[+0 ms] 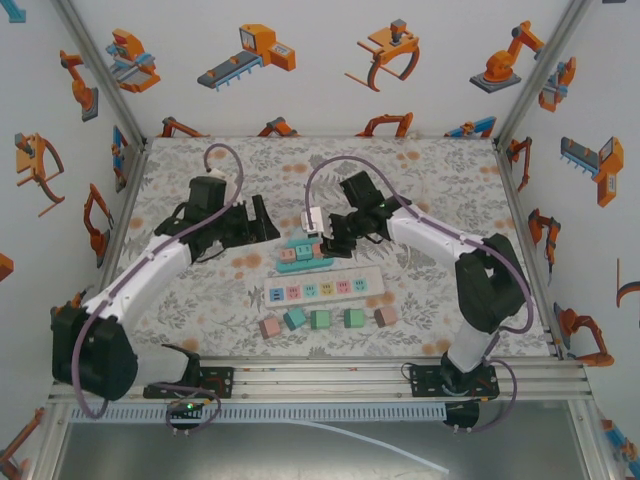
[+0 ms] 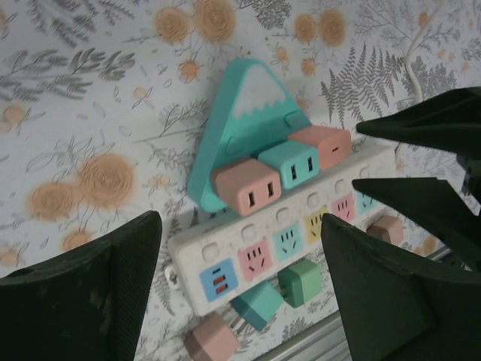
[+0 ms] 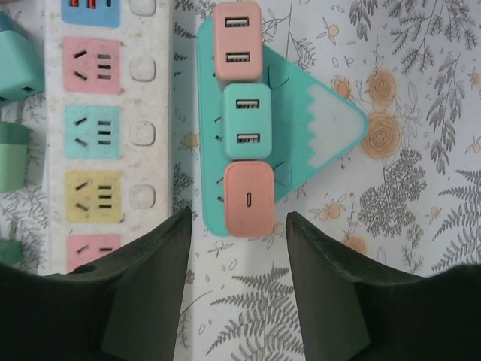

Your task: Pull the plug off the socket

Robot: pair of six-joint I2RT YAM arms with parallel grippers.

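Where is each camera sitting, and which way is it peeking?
Top external: high behind the arms, looking down on the table; both arms, left hand and right hand show.
Left wrist: on the left arm, facing down at the mountain socket; its fingers show.
Right wrist: on the right arm, facing down at that socket; its fingers show.
Shared: both wrist views see the power strip.

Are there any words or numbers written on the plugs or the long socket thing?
No words or numbers can be read. The power strip shows only coloured sockets and blank buttons; the chargers on the teal triangular socket show only ports; the wall stickers are pictures.
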